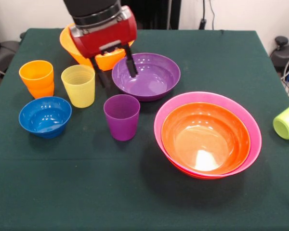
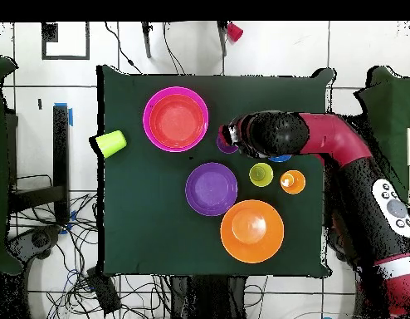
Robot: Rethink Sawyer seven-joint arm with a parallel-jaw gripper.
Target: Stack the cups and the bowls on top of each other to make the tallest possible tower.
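Gripper (image 1: 115,71): hangs from the red and black arm (image 2: 324,137), 2 black fingers (image 1: 131,65) spread apart, nothing between them. In the front view, shows 1 finger over the hollow of the purple bowl (image 1: 147,77) and the other outside its rim, toward the yellow cup (image 1: 78,85). Cannot tell whether either finger touches the bowl. From overhead, sits above the purple cup (image 2: 224,144) instead, and hides most of it.

Green table (image 1: 207,53): carries 5 plain bowls and 4 cups.

Bowls, 5 counted:
- 1 deep yellow-orange bowl (image 1: 70,45), at the far side behind the gripper, partly hidden by it.
- 1 pink bowl (image 1: 253,130), at the near right, upright.
- 1 red-orange bowl (image 1: 204,137), nested inside the pink one. Leaves a thin red edge (image 1: 197,175) showing under the pink rim; cannot tell what it belongs to.
- 1 purple bowl, mid-table, empty.
- 1 small blue bowl (image 1: 44,115), near left, empty, just in front of the orange cup (image 1: 36,78).

Cups, 4 counted:
- 1 orange, upright, far left.
- 1 yellow, upright, just beside the orange.
- 1 purple, upright, just in front of the purple bowl.
- 1 lime green cup (image 1: 287,120), tipped on its side at the table's right edge, well apart from the rest.
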